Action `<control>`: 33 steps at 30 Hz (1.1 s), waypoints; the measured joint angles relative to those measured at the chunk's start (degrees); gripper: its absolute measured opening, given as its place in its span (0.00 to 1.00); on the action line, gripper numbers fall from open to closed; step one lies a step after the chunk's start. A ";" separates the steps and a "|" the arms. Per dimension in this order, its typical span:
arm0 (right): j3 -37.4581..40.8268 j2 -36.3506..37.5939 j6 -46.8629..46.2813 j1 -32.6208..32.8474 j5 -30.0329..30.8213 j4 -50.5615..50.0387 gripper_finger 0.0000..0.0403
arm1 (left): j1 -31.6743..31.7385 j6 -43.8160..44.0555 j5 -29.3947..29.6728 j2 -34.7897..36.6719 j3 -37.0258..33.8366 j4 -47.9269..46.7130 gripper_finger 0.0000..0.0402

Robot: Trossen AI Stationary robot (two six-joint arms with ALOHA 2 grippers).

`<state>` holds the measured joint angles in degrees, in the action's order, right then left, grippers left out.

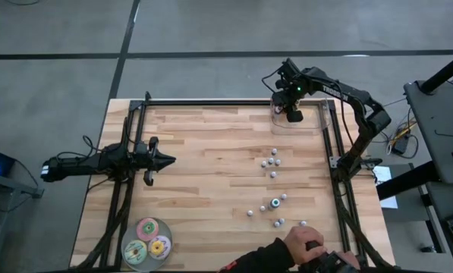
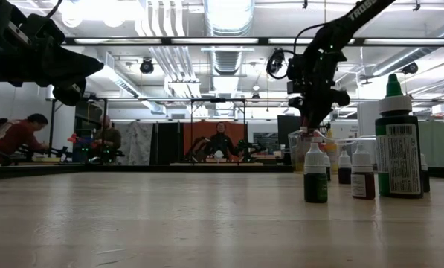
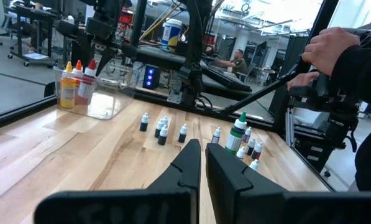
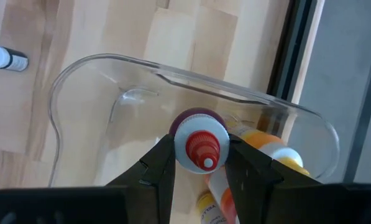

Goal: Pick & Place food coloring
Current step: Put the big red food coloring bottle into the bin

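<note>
My right gripper (image 1: 293, 114) hangs over a clear plastic container (image 4: 110, 93) at the table's far right corner, shut on a food coloring bottle (image 4: 201, 140) with a red tip, a white collar and a dark red body. Orange and yellow bottles (image 4: 275, 149) are in the container. Several more tiny bottles (image 1: 272, 159) stand upright on the wood between the container and the near edge, among them a taller green one (image 2: 396, 141). My left gripper (image 1: 162, 159) waits shut and level above the table's left side. My right gripper pinches the red-tipped bottle between its two fingers, which stand on opposite sides just under the white collar (image 4: 178, 142). The fingers come steeply from above. The bottle is upright, tip up, over the container's opening; whether its base touches the container's floor I cannot tell.
A person's hand (image 1: 302, 246) reaches in at the table's near edge on the right. Three flat round discs (image 1: 146, 239) lie at the near left corner. Black frame rails (image 1: 336, 152) run along the table's sides. One bottle (image 4: 2, 58) lies just outside the container.
</note>
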<state>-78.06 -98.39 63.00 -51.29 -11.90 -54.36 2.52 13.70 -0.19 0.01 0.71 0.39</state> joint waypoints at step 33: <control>3.78 0.00 -2.57 -1.05 -0.13 5.92 0.27 | 0.00 0.00 -0.01 0.00 -0.02 0.01 0.00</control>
<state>-74.28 -98.39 60.43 -52.34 -12.03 -48.45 2.52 13.69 -0.20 0.01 0.69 0.40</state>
